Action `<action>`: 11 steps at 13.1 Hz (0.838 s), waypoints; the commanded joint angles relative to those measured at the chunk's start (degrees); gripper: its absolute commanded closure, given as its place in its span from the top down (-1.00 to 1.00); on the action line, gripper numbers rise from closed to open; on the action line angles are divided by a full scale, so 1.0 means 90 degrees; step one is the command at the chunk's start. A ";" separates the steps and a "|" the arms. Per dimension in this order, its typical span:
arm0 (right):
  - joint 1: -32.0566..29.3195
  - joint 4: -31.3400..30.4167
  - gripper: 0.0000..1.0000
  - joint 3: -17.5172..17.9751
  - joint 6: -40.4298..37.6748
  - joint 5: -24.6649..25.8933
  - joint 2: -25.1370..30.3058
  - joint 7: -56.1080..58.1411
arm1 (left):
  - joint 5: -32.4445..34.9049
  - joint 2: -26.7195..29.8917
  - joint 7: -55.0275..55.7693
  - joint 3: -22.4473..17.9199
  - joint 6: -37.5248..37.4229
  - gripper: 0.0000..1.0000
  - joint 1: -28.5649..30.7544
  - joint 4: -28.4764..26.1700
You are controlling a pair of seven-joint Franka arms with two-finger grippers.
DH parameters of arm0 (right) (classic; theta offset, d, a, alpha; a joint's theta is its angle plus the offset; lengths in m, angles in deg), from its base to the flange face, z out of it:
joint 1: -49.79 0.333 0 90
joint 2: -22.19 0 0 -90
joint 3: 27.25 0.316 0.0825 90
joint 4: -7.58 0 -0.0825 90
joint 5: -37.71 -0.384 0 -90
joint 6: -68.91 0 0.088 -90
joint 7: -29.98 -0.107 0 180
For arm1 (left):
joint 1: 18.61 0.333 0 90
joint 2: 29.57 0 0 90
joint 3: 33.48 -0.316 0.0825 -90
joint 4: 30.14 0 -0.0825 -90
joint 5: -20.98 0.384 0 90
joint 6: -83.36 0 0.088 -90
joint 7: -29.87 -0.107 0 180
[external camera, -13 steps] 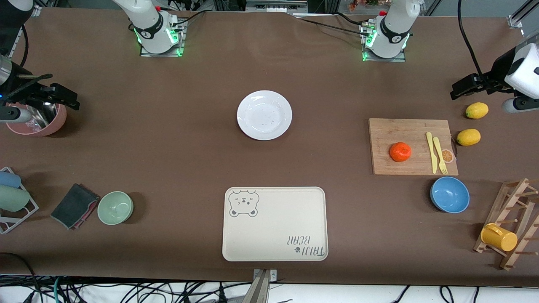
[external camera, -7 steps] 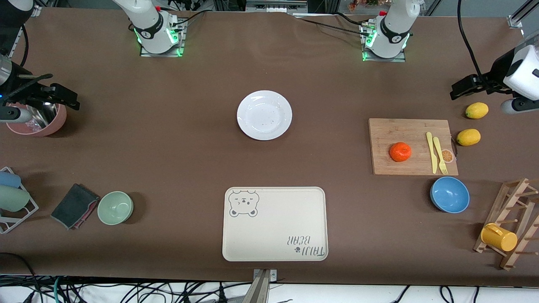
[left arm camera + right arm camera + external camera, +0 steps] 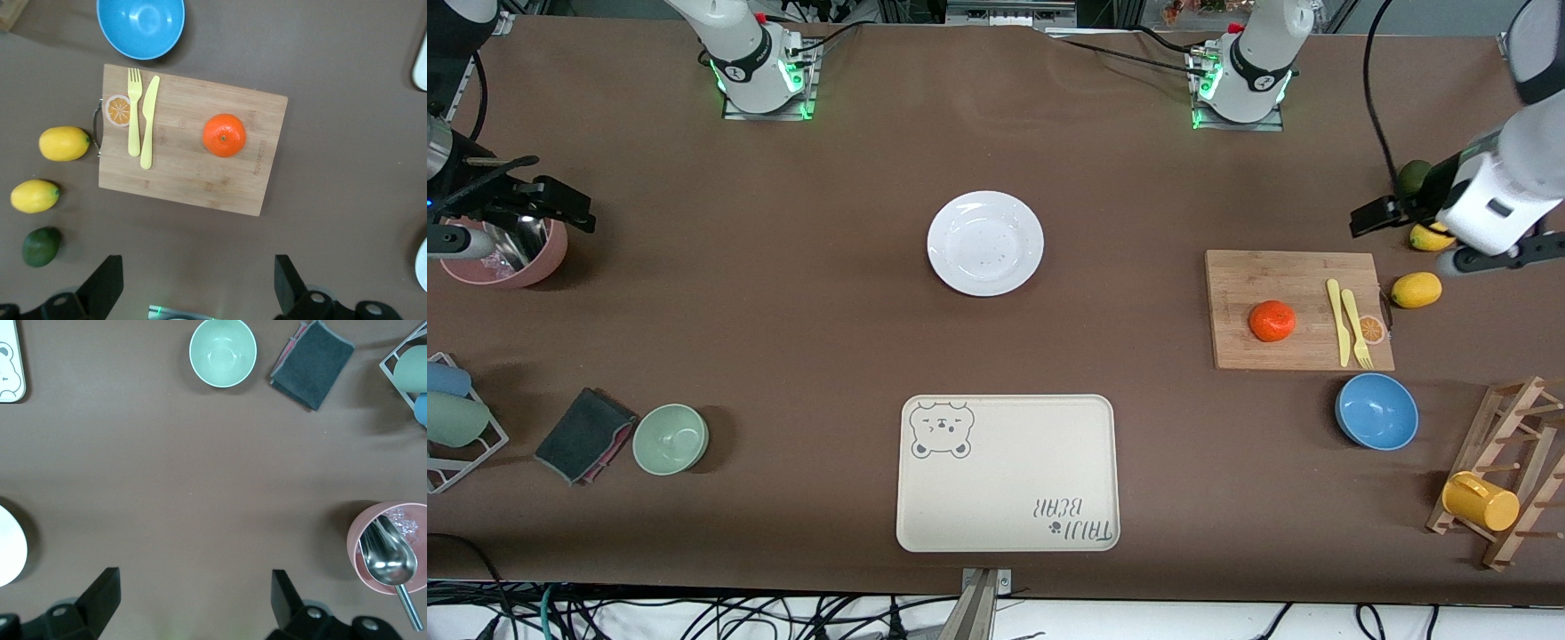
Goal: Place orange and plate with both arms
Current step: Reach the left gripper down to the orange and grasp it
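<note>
The orange (image 3: pixel 1272 320) (image 3: pixel 224 135) lies on a wooden cutting board (image 3: pixel 1294 280) toward the left arm's end of the table. The white plate (image 3: pixel 985 243) sits bare mid-table, nearer the robots' bases than the cream bear tray (image 3: pixel 1007 473). My left gripper (image 3: pixel 1374 216) (image 3: pixel 197 263) hangs open and empty in the air over the table, by the board's edge and the lemons. My right gripper (image 3: pixel 569 209) (image 3: pixel 193 577) waits open and empty in the air beside a pink bowl (image 3: pixel 511 258) (image 3: pixel 390 550). An edge of the plate (image 3: pixel 10 553) shows in the right wrist view.
A yellow fork and knife (image 3: pixel 1349 322) lie on the board. Two lemons (image 3: pixel 1416 290) and a dark green fruit (image 3: pixel 1409 178) lie beside it, a blue bowl (image 3: pixel 1376 411) nearer the camera. A green bowl (image 3: pixel 671 438), grey cloth (image 3: pixel 585 434) and mug rack (image 3: pixel 1503 480) stand along the front.
My left arm has swung in toward the cutting board, uncovering the dark green fruit and now hiding part of one lemon. The right arm has not moved.
</note>
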 commanded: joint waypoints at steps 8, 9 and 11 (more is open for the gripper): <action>-0.0005 -0.0024 1.00 0.0012 -0.0033 -0.0093 0.0071 0.0052 | 0.0103 -0.0397 -0.0125 0.0025 0.3452 1.00 -0.0023 -0.2590; -0.0005 -0.0024 1.00 0.0012 -0.0033 -0.0093 0.0071 0.0052 | 0.0093 -0.0592 -0.0125 0.0025 0.3764 1.00 -0.0023 -0.2688; -0.0005 -0.0033 1.00 0.0012 -0.0033 -0.0093 0.0071 0.0052 | 0.0103 -0.0983 -0.0115 0.0015 0.4234 1.00 -0.0023 -0.2670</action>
